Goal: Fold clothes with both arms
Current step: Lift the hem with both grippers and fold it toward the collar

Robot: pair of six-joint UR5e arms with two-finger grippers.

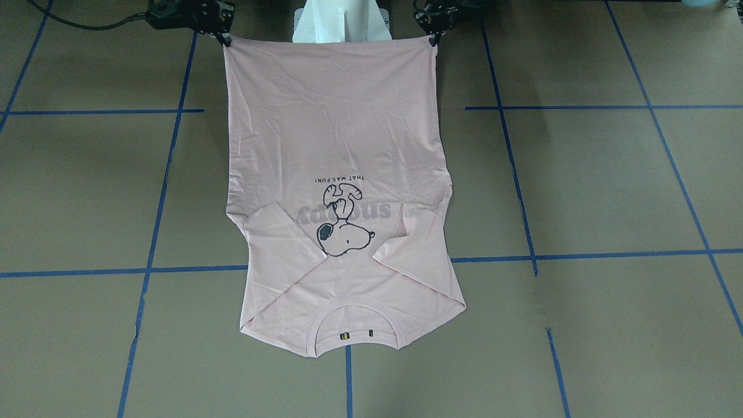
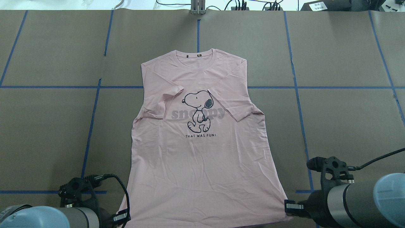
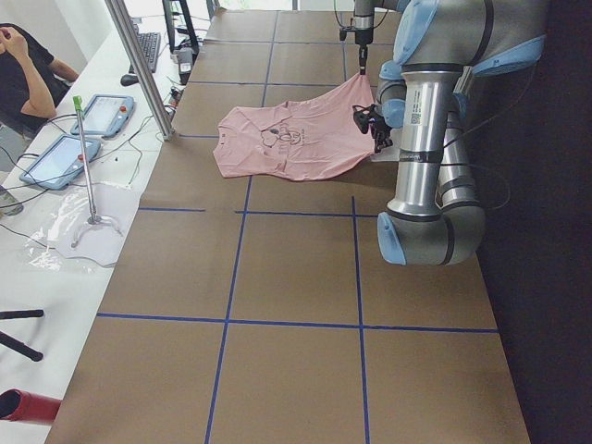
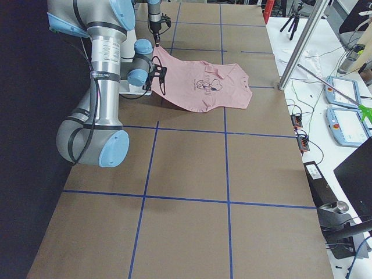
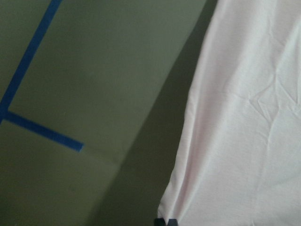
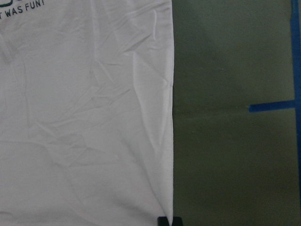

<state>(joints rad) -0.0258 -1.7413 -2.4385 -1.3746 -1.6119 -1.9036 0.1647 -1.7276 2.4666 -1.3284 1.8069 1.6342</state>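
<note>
The shirt (image 2: 202, 152) looks light and floppy; left gripper (image 2: 122, 218) and right gripper (image 2: 289, 206) pinch its hem corners, seven and five o'clock.

Pink Snoopy T-shirt (image 2: 202, 164) face-up, sleeves folded inward; hem corners pinched by left hand (image 2: 122, 218), right hand (image 2: 289, 205).

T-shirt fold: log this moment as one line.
stage: hem grasp | T-shirt: print up, sleeves folded in | left claw: shut on hem corner | right claw: shut on hem corner
</note>
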